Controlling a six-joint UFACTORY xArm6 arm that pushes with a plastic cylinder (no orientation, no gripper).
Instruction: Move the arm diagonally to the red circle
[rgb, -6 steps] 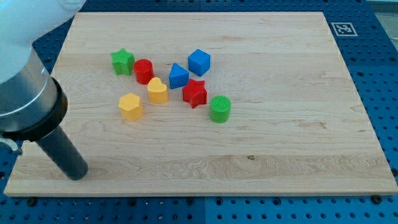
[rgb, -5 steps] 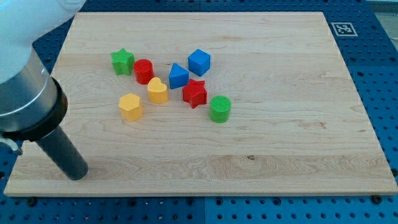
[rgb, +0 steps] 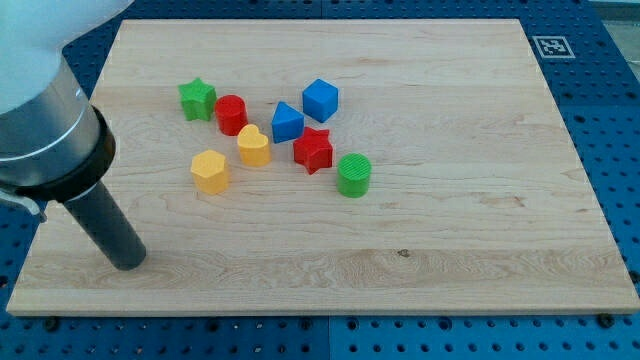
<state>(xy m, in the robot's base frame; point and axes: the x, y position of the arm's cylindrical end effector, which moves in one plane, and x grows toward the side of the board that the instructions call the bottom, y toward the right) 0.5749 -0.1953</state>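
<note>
The red circle (rgb: 232, 114) is a red cylinder at the upper left of the block cluster on the wooden board (rgb: 450, 200). It stands between the green star (rgb: 197, 99) on its left and the blue triangle (rgb: 287, 122) on its right, with the yellow heart (rgb: 253, 146) just below it. My tip (rgb: 129, 262) rests on the board at the view's lower left, well below and left of the red circle and below-left of the yellow hexagon (rgb: 210, 171). It touches no block.
A blue cube (rgb: 320, 100), a red star (rgb: 313, 150) and a green cylinder (rgb: 353, 174) lie on the right side of the cluster. A fiducial marker (rgb: 550, 46) sits off the board's top right corner. The arm's body fills the view's upper left.
My tip has shifted slightly up and to the right, towards the cluster. The blocks have not moved.
</note>
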